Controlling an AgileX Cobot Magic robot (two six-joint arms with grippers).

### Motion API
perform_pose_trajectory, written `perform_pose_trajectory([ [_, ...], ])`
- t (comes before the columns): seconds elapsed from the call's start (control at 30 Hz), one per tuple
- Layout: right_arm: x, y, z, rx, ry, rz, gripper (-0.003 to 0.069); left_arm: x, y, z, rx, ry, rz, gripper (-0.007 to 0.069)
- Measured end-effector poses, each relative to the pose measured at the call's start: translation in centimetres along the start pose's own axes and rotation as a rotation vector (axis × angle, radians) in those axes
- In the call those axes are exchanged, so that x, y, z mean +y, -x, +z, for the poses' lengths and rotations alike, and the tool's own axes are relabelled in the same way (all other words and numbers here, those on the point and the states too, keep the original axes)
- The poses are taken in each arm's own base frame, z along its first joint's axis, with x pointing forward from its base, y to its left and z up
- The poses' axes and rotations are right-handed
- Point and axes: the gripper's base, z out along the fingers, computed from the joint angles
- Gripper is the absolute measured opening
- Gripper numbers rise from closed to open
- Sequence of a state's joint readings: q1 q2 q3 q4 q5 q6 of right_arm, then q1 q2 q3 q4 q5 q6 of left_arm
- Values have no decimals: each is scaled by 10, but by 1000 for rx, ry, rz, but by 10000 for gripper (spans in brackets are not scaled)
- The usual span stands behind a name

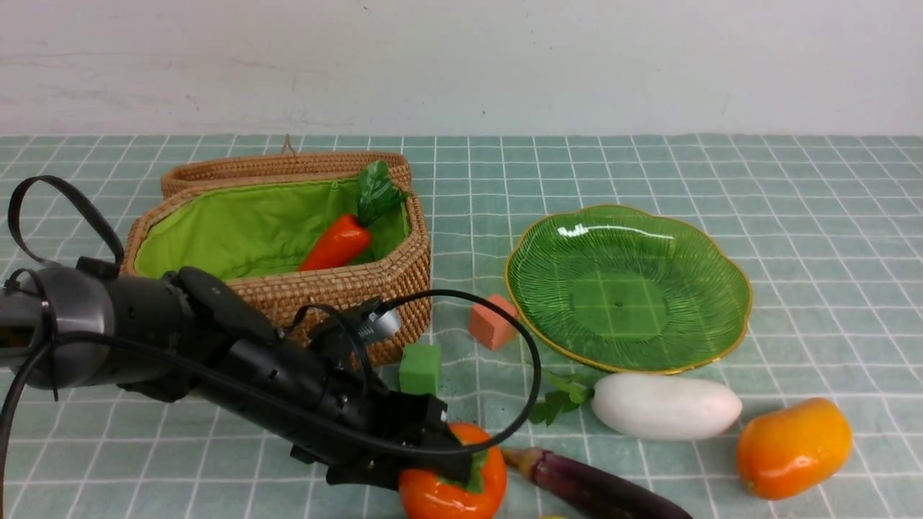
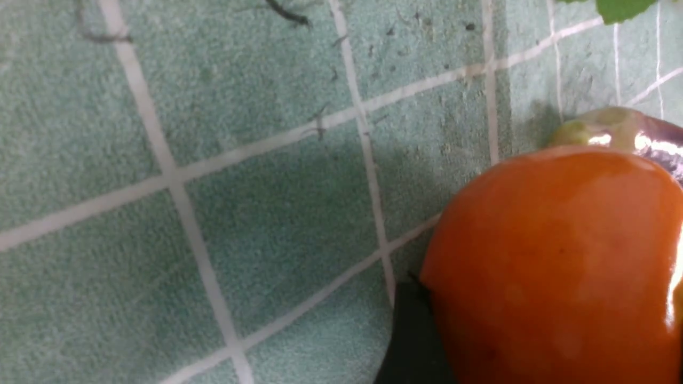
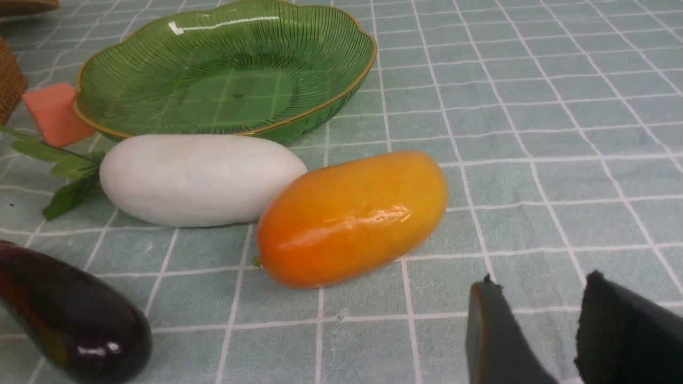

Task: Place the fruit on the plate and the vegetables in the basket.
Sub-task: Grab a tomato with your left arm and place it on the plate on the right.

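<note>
My left gripper [image 1: 456, 472] is shut on the round orange persimmon [image 1: 451, 494] at the near edge of the table. In the left wrist view the persimmon [image 2: 560, 266] fills the space between the fingers [image 2: 411, 336]. The green plate [image 1: 627, 288] lies right of centre with nothing on it. The wicker basket [image 1: 346, 285] stands open at the left with the carrot [image 1: 335, 244] inside. The white radish [image 1: 663, 406], the mango [image 1: 793, 448] and the purple eggplant [image 1: 598, 490] lie on the cloth in front of the plate. My right gripper [image 3: 539, 280] is open and empty near the mango [image 3: 352, 218].
A salmon cube [image 1: 492, 322] and a green cube [image 1: 420, 367] sit between basket and plate. The eggplant tip [image 2: 656, 141] lies close to the right of the persimmon. A sliver of yellow shows at the bottom edge of the front view. A wall runs along the back.
</note>
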State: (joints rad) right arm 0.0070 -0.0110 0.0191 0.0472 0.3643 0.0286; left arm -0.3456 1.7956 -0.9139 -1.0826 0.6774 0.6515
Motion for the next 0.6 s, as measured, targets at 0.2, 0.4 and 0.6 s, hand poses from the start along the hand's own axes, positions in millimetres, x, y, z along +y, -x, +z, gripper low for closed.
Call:
perform_pose_trajectory([
  [0.2, 0, 0, 0, 0, 0, 0, 244, -5, -4, -3, 36, -40, -3, 479],
  [0.4, 0, 0, 0, 0, 0, 0, 244, -31, 2, -30, -51, -119, 19, 479],
  [0.6, 0, 0, 0, 0, 0, 0, 244, -66, 23, -63, -133, -207, 99, 479],
])
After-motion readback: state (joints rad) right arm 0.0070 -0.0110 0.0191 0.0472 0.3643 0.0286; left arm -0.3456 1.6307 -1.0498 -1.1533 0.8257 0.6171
